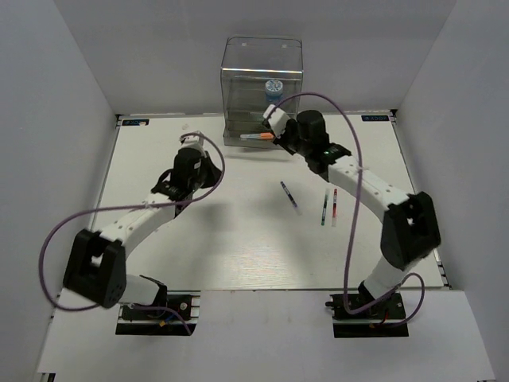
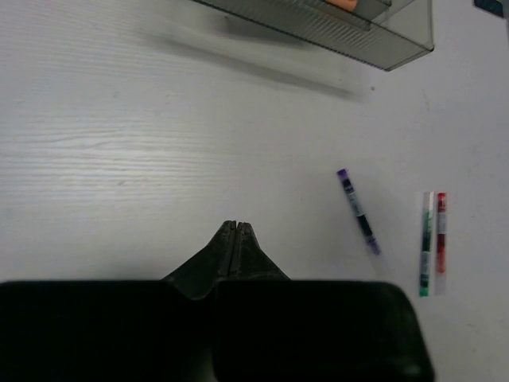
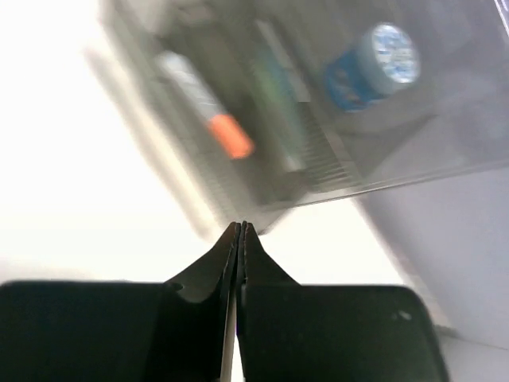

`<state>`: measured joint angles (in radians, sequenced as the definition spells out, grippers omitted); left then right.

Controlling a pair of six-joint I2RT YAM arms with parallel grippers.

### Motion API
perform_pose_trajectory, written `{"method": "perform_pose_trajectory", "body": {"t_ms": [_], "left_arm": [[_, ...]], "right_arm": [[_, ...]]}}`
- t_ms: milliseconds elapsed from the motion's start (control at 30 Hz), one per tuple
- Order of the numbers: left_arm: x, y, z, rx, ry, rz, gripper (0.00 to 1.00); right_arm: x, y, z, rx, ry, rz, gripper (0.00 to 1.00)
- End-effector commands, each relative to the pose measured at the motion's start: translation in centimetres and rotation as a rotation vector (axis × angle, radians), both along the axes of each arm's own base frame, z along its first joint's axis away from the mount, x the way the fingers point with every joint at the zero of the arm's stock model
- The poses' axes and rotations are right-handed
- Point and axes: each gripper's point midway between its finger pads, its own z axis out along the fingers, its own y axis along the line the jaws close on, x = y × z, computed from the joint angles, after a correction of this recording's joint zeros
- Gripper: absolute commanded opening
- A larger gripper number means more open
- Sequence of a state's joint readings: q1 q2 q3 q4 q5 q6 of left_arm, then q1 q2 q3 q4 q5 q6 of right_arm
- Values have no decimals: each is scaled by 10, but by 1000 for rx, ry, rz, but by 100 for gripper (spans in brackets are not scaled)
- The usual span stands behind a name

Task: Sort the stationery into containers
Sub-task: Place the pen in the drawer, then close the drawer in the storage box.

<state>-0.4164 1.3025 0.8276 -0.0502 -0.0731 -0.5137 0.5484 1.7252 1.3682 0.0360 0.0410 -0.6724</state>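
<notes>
The clear organiser [image 1: 262, 60] stands far centre, with a blue-and-white roll [image 1: 273, 87] inside and an orange-capped marker [image 1: 258, 137] in its bottom drawer. The right gripper [image 3: 240, 232] is just in front of the organiser and the left gripper [image 2: 237, 231] is left of centre; both are closed and empty. A purple pen [image 1: 289, 196], green pen [image 1: 324, 208] and red pen [image 1: 334, 204] lie right of centre.

I read the table [image 2: 119, 119] as white board, faint wood grain, matt with soft sheen | organiser [image 1: 262, 68] clear glossy acrylic, its drawer [image 2: 374, 40] smoke-tinted, finely ribbed | left gripper [image 2: 236, 227], right gripper [image 3: 241, 229] matt black plastic | purple pen [image 2: 358, 211] smooth shiny plastic | cable [image 1: 316, 95] smooth purple sheath
</notes>
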Motion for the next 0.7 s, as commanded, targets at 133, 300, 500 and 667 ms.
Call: {"method": "perform_pose_trajectory", "body": {"t_ms": [133, 300, 500, 667], "left_arm": [[66, -72, -5, -360, 86, -25, 1], [110, -97, -30, -482, 126, 21, 1], [159, -114, -47, -530, 102, 59, 2], [183, -118, -51, -555, 77, 96, 4]], "right_arm": [[-136, -1, -53, 274, 570, 127, 16], [-161, -24, -43, 330, 523, 107, 21], [-160, -48, -41, 384, 445, 60, 21], [-156, -62, -47, 396, 412, 34, 21]]}}
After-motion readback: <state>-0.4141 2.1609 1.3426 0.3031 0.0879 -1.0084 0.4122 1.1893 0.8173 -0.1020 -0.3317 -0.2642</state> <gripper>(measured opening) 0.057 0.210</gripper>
